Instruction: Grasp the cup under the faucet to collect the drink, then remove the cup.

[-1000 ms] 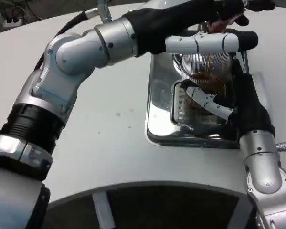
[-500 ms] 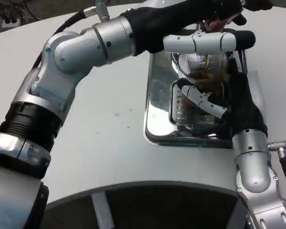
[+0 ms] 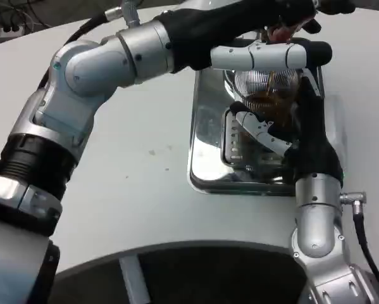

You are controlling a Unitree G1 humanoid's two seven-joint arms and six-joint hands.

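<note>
in the upper right of the frame, your right hand (image 3: 284, 130) is closing around the cup (image 3: 268, 95), which sits on the steel tray (image 3: 208, 136) holding brown drink. your left hand (image 3: 290, 22) reaches across above it at the top edge; you cannot tell how its fingers lie.

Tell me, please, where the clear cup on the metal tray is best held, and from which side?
Around its ribbed side wall, from the robot's right, where the right hand is closing on the cup. Its rim must stay open for the brown drink, and the left hand crosses above.
</note>
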